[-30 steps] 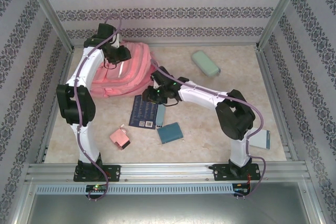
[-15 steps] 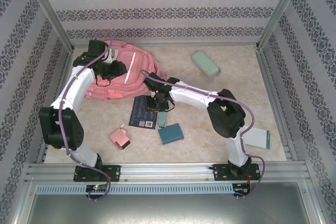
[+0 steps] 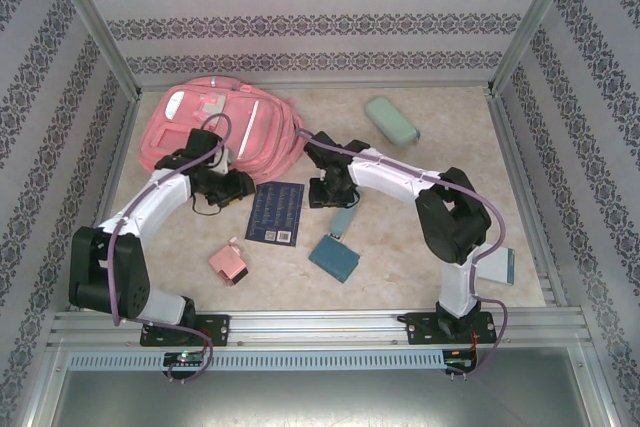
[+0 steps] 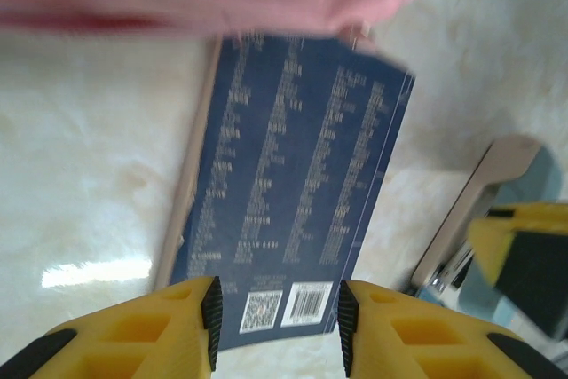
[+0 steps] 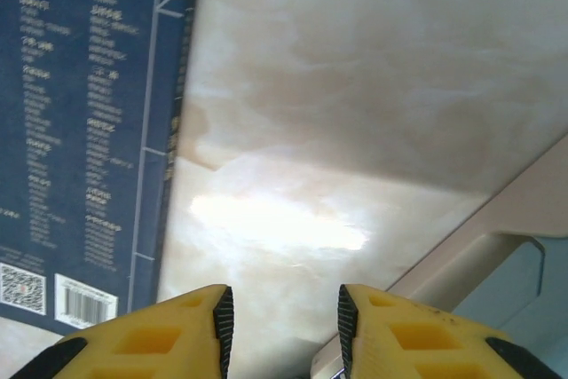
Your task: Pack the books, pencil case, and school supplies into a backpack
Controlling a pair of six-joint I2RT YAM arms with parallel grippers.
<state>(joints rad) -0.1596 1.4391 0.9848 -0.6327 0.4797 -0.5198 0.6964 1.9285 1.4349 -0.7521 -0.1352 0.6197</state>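
Our left hand (image 4: pixel 275 330) hangs released and empty just left of the far end of a navy book (image 4: pixel 293 201). Our right hand (image 5: pixel 284 330), also released and empty, hovers over bare bench (image 5: pixel 293 130) just beside that book. The backpack (image 3: pixel 215 122) lies flat at far left, its edge at the book's far end. The pencil case (image 3: pixel 391 120) sits well apart, far right. A teal block (image 3: pixel 334 258) and a pink piece (image 3: pixel 229 264) lie nearer us.

White arms (image 3: pixel 152 203), black joints (image 3: pixel 100 269), purple cables (image 3: pixel 222 127); left hand (image 4: pixel 275 333), right hand (image 5: pixel 284 333), yellow fingers (image 4: pixel 151 336), black pads (image 4: pixel 211 326)
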